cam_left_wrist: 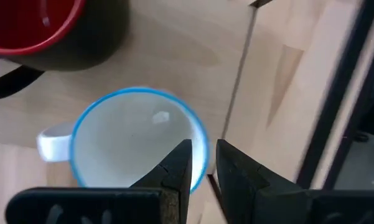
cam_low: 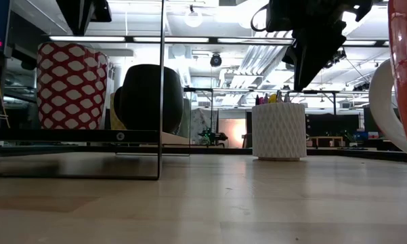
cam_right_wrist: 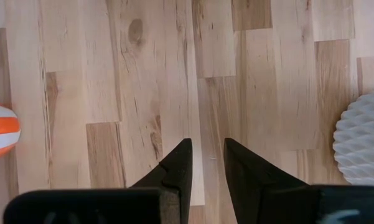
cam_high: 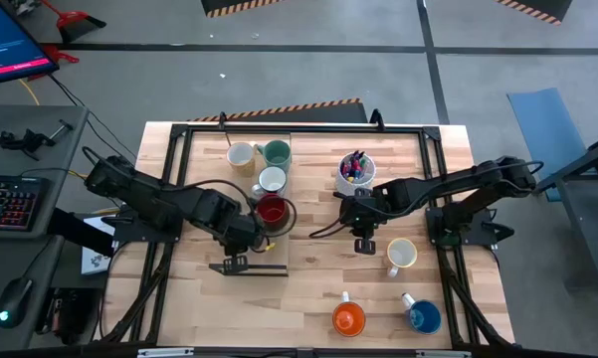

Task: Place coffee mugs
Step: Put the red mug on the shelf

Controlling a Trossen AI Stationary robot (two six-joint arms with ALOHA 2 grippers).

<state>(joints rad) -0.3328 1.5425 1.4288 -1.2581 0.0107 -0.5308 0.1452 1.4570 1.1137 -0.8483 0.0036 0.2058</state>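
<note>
Four mugs stand on a pale board [cam_high: 279,254]: cream [cam_high: 241,155], teal green [cam_high: 276,152], white [cam_high: 272,180] and dark red [cam_high: 271,210]. My left gripper [cam_high: 247,239] is at the board's near part, narrowly open just above a fifth mug that it hides from above. That mug [cam_left_wrist: 137,143] is white inside with a blue rim; in the low view it [cam_low: 71,85] shows a red-and-white lattice outside. My right gripper [cam_high: 364,244] hovers narrowly open over bare table, near the pen cup [cam_high: 355,171]. On the table stand a cream mug [cam_high: 401,254], an orange one [cam_high: 348,318] and a blue one [cam_high: 423,316]. My left gripper [cam_left_wrist: 203,149] is empty, just above the blue-rimmed mug's wall at the rim [cam_left_wrist: 204,163], opposite the handle [cam_left_wrist: 53,143]. Both fingertips are still above the rim, astride the wall, coming from above. The mug is upright, its base at board level.
The dark red mug [cam_left_wrist: 31,25] stands close beside the blue-rimmed mug. A thin black frame [cam_low: 161,88] rises around the board, and black rails [cam_high: 308,127] run along the table's edges. Bare wood lies between the board and the cream mug.
</note>
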